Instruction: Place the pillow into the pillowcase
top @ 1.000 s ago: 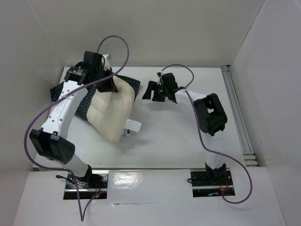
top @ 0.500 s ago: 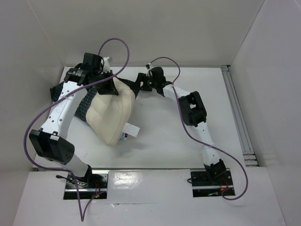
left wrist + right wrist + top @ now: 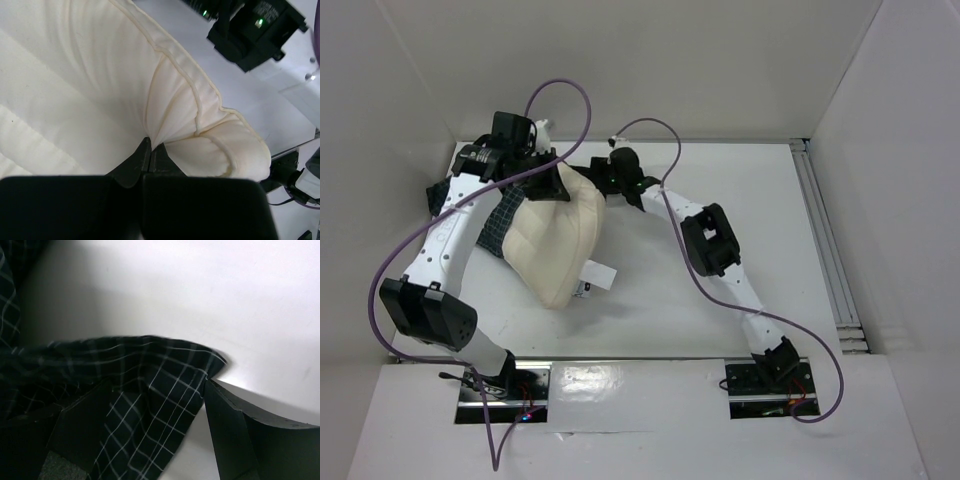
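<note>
**A:** Top view: in the last second the right gripper [image 3: 603, 178] has swung over from mid-table. It's now parked at the far corner of the pillowcase [image 3: 506, 215], just beside the pillow [image 3: 555, 240]. The pillow hangs from the left gripper over the case, at the left of the table [image 3: 650, 320].

**B:** So it's lining up to grab the case? What about the left gripper [image 3: 552, 190]?

**A:** That's my guess. Left wrist view: the left gripper [image 3: 148, 155] is clenched on a pinched fold of the pillow [image 3: 100, 75], same as before.

**B:** And the right wrist cam?

**A:** The jaws are spread wide, with a checked corner of the pillowcase [image 3: 150, 385] lying between them. The right gripper [image 3: 150, 415] isn't gripping anything yet, and I can't tell if a finger touches the cloth.
</note>
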You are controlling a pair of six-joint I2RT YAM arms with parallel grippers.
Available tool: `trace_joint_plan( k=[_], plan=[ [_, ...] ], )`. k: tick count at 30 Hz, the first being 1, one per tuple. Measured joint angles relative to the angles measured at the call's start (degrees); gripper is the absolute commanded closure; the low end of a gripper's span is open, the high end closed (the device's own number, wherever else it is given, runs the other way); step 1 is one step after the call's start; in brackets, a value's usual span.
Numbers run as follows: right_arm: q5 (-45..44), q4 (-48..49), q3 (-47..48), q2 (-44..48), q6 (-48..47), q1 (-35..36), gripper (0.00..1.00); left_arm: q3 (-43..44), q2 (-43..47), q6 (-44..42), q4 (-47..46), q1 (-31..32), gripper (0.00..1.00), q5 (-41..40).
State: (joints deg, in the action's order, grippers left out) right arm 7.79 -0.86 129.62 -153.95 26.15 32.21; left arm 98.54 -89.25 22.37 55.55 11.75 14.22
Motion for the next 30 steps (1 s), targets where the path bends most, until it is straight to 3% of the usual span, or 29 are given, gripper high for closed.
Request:
trace_joint_plan(
  k=[6, 9, 12, 13, 15, 17, 20, 22, 30],
  plan=[
    [-12.31, 0.63, -8.90, 5.46, -0.48, 5.40, 0.17, 0.00, 0.04, 0.02, 0.15, -0.42, 1.00, 0.28],
    [-11.28, 1.70, -11.02, 6.62, 0.24, 5.29, 0.17, 0.00, 0.24, -0.09, 0.24, -0.72, 1.00, 0.48],
    [-6.21, 1.84, -7.89, 4.59, 0.98, 3.89, 0.24, 0.00, 0.55, -0.15, 0.26, -1.01, 1.00, 0.59],
    [-4.00, 2.23, -6.56, 3.56, 1.18, 3.48, 0.34, 0.00, 0.66, -0.15, 0.28, -1.05, 1.00, 0.61],
    [-0.35, 2.43, -3.87, 1.49, 1.38, 2.69, 0.75, 0.00, 0.92, -0.17, 0.37, -1.18, 1.00, 0.59],
    [1.97, 2.97, -3.30, 0.11, 2.56, 2.08, 0.98, 0.00, 1.11, -0.20, 0.44, -1.42, 1.00, 0.68],
    [3.06, 6.14, -6.36, 0.76, 5.16, 1.88, 1.00, 0.00, 1.29, -0.20, 0.61, -1.55, 1.00, 0.74],
    [3.54, 8.76, -13.55, 4.50, 6.75, 1.46, 1.00, -0.46, 1.57, -0.17, 0.42, -1.75, 1.00, 0.70],
    [3.48, 15.85, -51.34, 31.01, 9.94, -0.79, 1.00, -6.34, 1.64, 0.76, -2.84, -2.05, 1.00, 1.64]
  ],
)
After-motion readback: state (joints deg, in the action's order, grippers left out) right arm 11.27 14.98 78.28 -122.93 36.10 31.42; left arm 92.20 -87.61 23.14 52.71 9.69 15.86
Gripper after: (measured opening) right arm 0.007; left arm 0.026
